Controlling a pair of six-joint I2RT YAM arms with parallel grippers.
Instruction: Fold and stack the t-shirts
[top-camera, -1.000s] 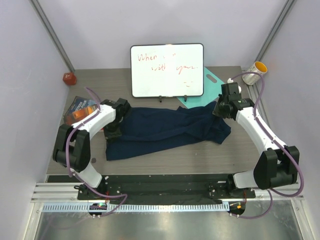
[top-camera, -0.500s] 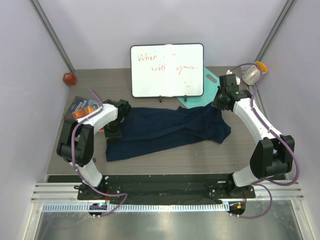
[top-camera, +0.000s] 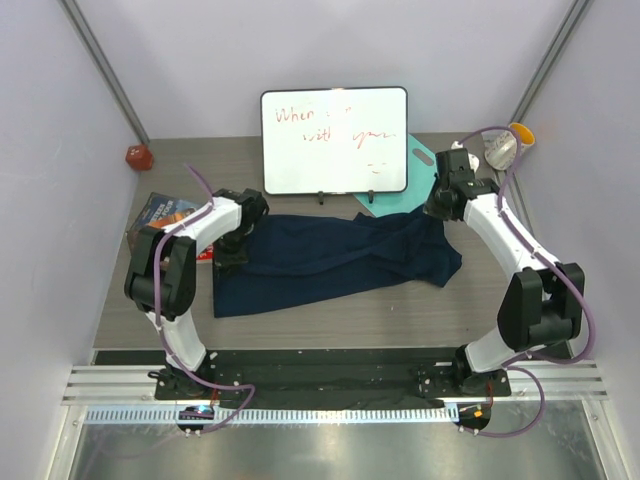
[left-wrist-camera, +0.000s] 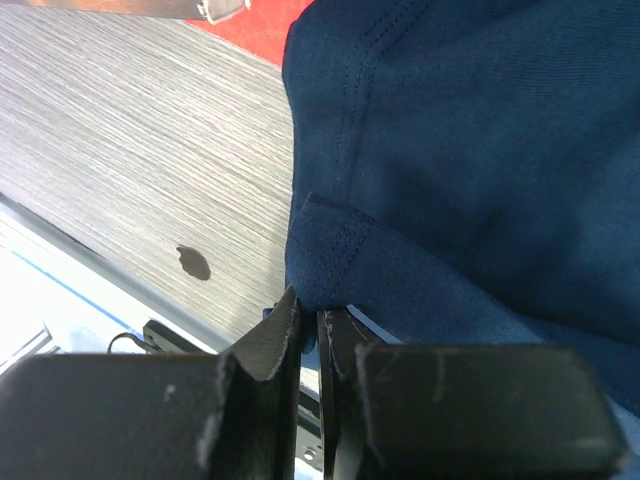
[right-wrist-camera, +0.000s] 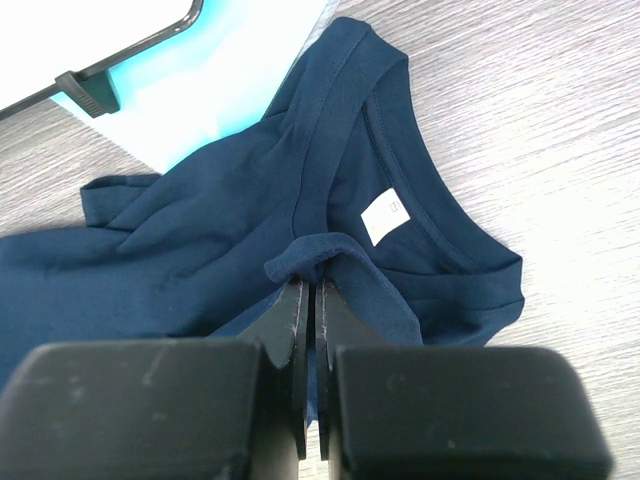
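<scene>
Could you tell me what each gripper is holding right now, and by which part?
Both hold the navy t-shirt: the left gripper pinches a stitched hem corner, the right gripper a fold beside the collar.

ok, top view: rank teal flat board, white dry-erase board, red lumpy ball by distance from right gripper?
1. Teal flat board, beside the right gripper, toward the back.
2. White dry-erase board, back centre.
3. Red lumpy ball, far back-left corner.
</scene>
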